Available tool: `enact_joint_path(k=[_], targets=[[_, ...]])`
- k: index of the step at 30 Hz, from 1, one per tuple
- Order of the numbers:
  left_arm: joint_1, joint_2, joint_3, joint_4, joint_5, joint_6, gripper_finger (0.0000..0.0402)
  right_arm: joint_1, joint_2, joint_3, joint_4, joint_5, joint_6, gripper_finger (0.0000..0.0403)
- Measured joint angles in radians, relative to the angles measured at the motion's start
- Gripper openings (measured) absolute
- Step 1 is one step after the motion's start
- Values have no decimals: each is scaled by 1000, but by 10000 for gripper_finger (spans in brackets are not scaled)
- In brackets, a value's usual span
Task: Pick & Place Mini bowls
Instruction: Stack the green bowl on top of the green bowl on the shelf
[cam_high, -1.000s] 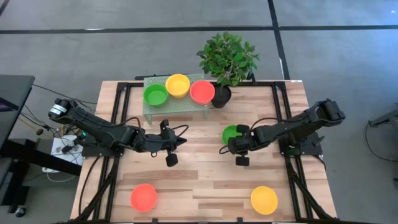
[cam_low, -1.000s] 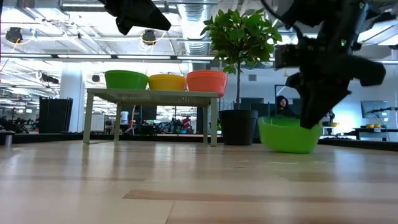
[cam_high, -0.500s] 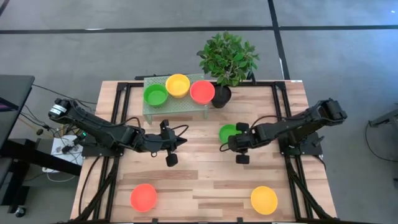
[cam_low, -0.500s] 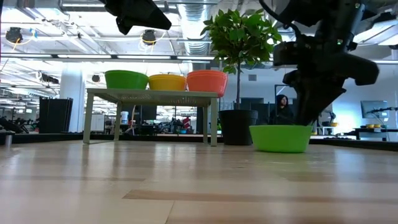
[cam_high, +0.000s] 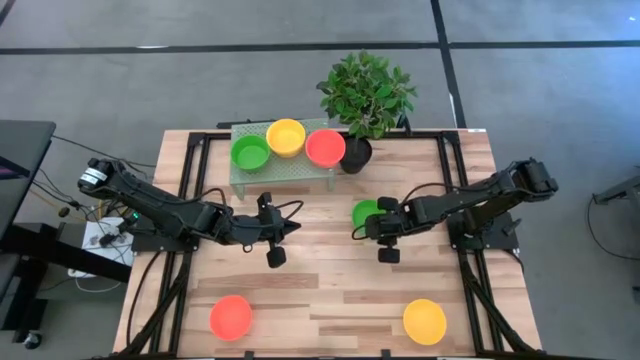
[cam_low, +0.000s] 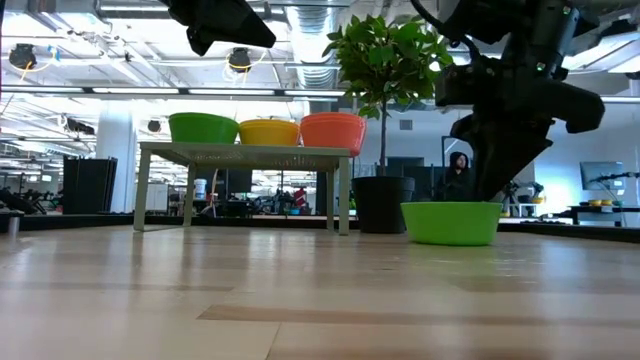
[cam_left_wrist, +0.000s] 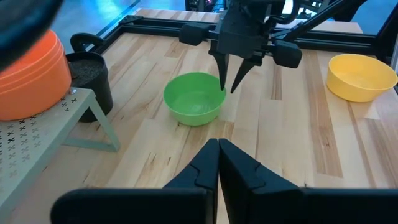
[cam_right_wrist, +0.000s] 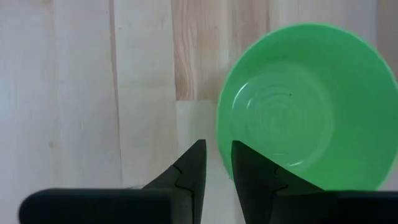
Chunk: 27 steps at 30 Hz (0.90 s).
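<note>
Right gripper (cam_left_wrist: 231, 74) above the near rim of a small round green plastic bowl (cam_high: 366, 213), fingers (cam_right_wrist: 189, 163) parted by a narrow gap, holding nothing; bowl rim just beside one finger, contact not resolvable. Bowl flat on the light wooden tabletop (cam_high: 330, 290), in front of the black pot with leafy green plant (cam_high: 365, 100). Left gripper (cam_high: 290, 228) left of centre, above the tabletop, fingers (cam_left_wrist: 214, 162) clenched together, empty.

On the small pale perforated shelf (cam_high: 283, 166) at the back: green plastic bowl (cam_high: 250, 152), yellow plastic bowl (cam_high: 286, 137), red-orange plastic bowl (cam_high: 325, 148), side by side in a row. Near the front edge: second red-orange bowl (cam_high: 231, 317) on the left, second yellow bowl (cam_high: 424, 321) on the right, well apart.

Person (cam_low: 459, 172) visible in the room behind, low view.
</note>
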<state>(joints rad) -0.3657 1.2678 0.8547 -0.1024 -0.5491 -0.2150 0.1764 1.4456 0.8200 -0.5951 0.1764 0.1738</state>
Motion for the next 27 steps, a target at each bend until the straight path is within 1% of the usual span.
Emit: enact_joint_path(k=[5, 10, 15, 18, 20, 22, 23, 25, 27], targets=[[0, 0, 0, 0, 0, 0, 12, -9, 0, -4, 8, 5, 0, 71], [0, 0, 0, 5, 0, 0, 12, -24, 1, -48, 46, 4, 0, 71], [0, 0, 0, 7, 0, 0, 12, -29, 0, -51, 50, 10, -13, 69], [0, 0, 0, 16, 0, 0, 12, -48, 1, -51, 49, 7, -22, 57], [0, -1, 0, 16, 7, 0, 12, -58, 1, -51, 49, 5, -27, 37], [0, -1, 0, 22, 49, 0, 12, -63, 0, -51, 49, 4, -27, 12], [0, 2, 0, 32, 75, 0, 12, -62, 0, -51, 50, 3, -27, 8], [0, 15, 0, 70, 129, 4, 10, -59, 0, -51, 63, -14, -18, 10], [0, 36, 0, 121, 206, 35, 7, -52, 1, -43, 80, -26, 0, 8]])
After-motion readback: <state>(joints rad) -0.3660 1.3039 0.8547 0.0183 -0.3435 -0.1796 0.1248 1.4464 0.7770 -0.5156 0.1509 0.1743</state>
